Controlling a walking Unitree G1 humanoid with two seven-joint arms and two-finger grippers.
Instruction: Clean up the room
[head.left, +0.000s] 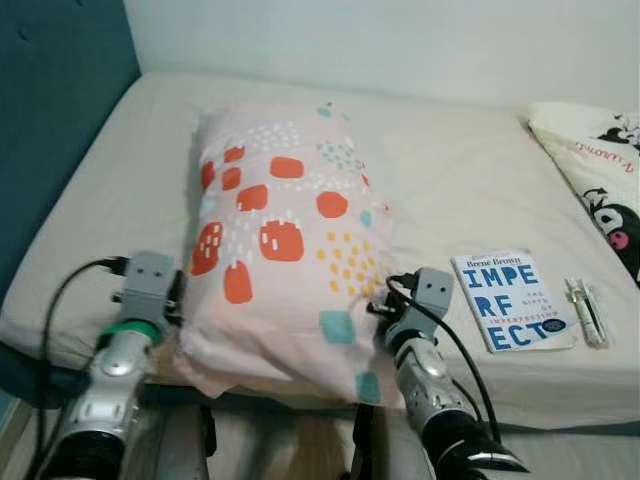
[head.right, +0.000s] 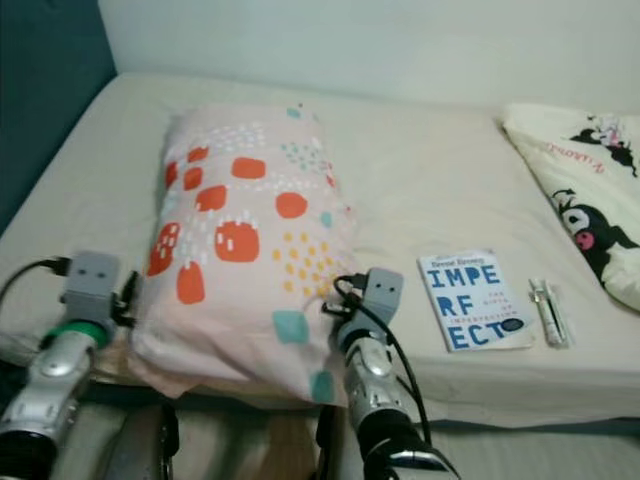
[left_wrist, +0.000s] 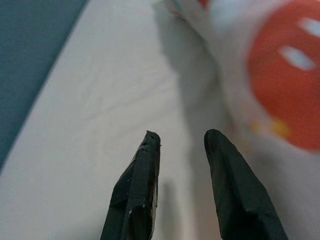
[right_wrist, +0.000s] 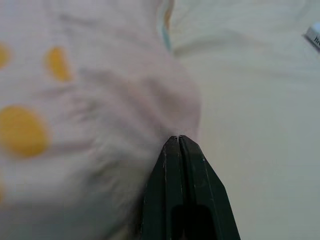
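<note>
A pink pillow (head.left: 290, 240) with orange, yellow and teal spots lies lengthwise on the cream bed (head.left: 460, 180), its near end hanging over the front edge. My left gripper (left_wrist: 182, 137) is open just beside the pillow's left edge, over bare sheet, with nothing between its fingers (left_wrist: 140, 185). My right gripper (right_wrist: 178, 137) is shut, its tips pressed against the pillow's right side near the yellow dots. A white book with blue letters (head.left: 513, 300) lies to the right of the right arm (head.left: 425, 340).
Two pens (head.left: 588, 312) lie beside the book near the front edge. A cream cartoon-print pillow (head.left: 600, 170) sits at the far right. A teal headboard (head.left: 50, 120) runs along the left, a pale wall (head.left: 400, 40) behind. Bare sheet lies beyond the pillow.
</note>
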